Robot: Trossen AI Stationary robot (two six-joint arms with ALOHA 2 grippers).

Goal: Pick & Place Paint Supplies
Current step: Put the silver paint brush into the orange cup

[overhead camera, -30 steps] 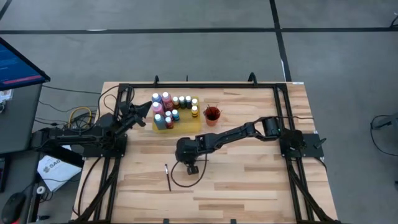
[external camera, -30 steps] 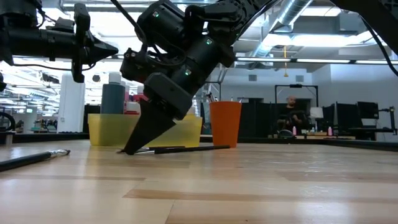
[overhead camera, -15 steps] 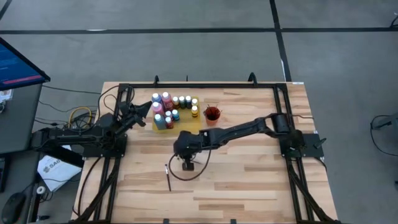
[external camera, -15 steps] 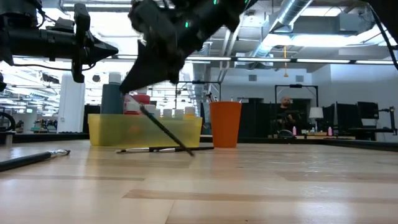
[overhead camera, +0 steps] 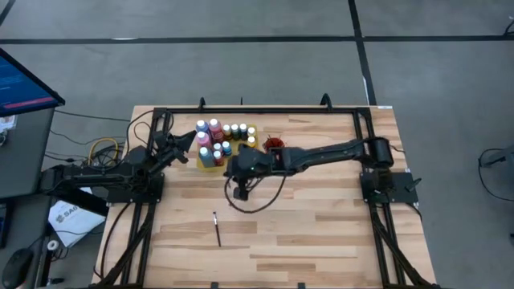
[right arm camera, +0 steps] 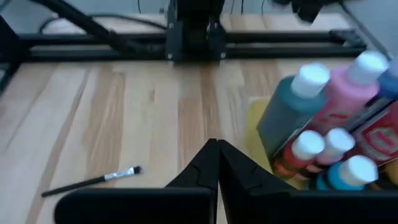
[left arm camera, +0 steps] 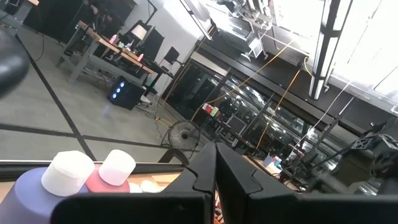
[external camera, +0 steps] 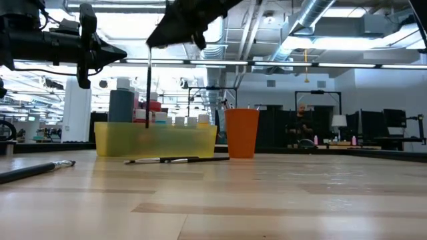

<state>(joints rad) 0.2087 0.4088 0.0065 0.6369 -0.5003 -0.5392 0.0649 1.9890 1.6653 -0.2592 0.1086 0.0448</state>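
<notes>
One thin dark brush, the loose brush (overhead camera: 217, 229), lies flat on the pale wood-plank table (overhead camera: 321, 233). We see it well in front of the right gripper (overhead camera: 241, 189), on the near side. It has a slim straight handle and a light bristle tip.

The right gripper is raised above the table. Its two dark, wedge-shaped fingers are pressed together on the held brush (external camera: 147, 87). That brush hangs straight down from the fingertips as a fine black line, and its lower end is clear of the wood.

Below the gripper and slightly beyond it, the lying brushes (external camera: 175, 159) rest on the table, thin and dark, just in front of the yellow tray (external camera: 153, 141).

The tray is low, rectangular and translucent yellow, directly behind the hanging brush. The paint bottles (overhead camera: 217, 136) stand packed inside it. They are rounded plastic bottles in pink, blue, teal, red and dark colours, with smooth pale caps. The tall ones are on the side towards the left arm.

Beside the tray, under the right arm, stands the orange cup (external camera: 241, 132), smooth and tapered.

Past the bottles, the left gripper (overhead camera: 193, 138) hovers above the table near the tall bottles. Its fingers are closed on nothing.
</notes>
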